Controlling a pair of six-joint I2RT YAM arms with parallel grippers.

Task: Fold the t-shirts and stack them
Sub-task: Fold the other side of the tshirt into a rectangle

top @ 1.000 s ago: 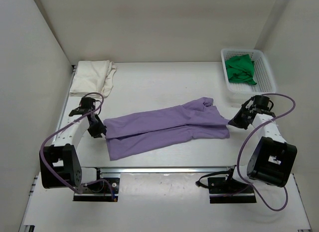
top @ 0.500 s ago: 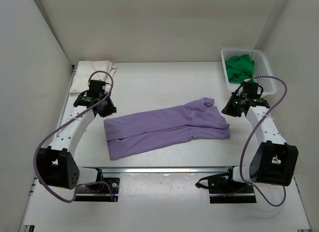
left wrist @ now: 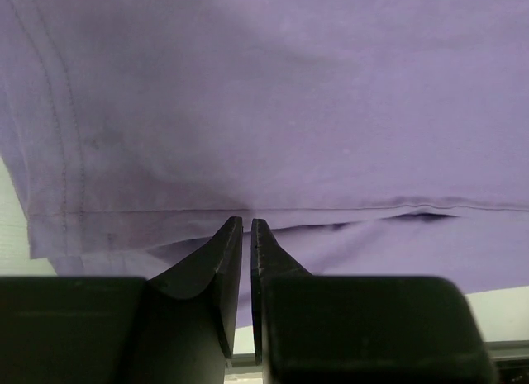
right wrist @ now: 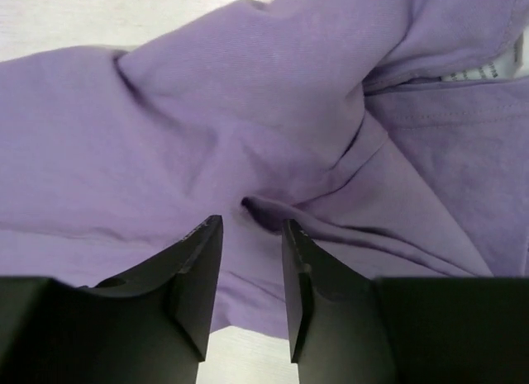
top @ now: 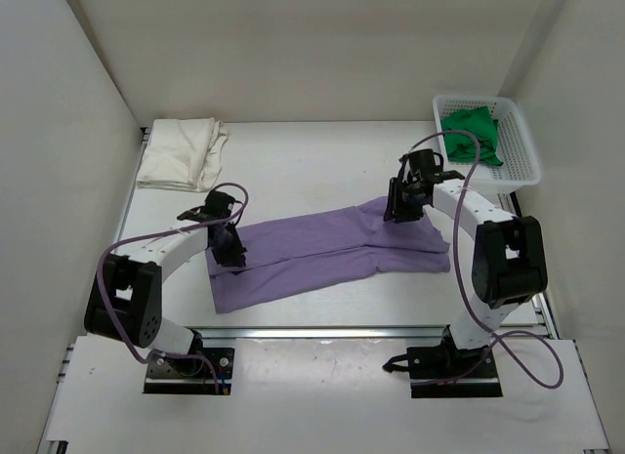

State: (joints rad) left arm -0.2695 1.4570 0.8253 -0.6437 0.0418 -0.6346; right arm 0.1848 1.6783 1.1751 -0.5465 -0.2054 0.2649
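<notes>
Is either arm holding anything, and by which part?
Right fingers: open over the collar end of the lavender-purple cloth t-shirt, holding nothing. Left fingers: nearly shut at its hem end; a pinch cannot be told.

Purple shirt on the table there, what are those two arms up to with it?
Two robot arms are working on the lavender shirt, spread across the table. The left tool, nearly closed, sits at its hem end. The right tool, open, hangs over a wrinkle near the collar. A cream shirt lies folded in the far left corner, and a green shirt sits crumpled in the white basket.
</notes>
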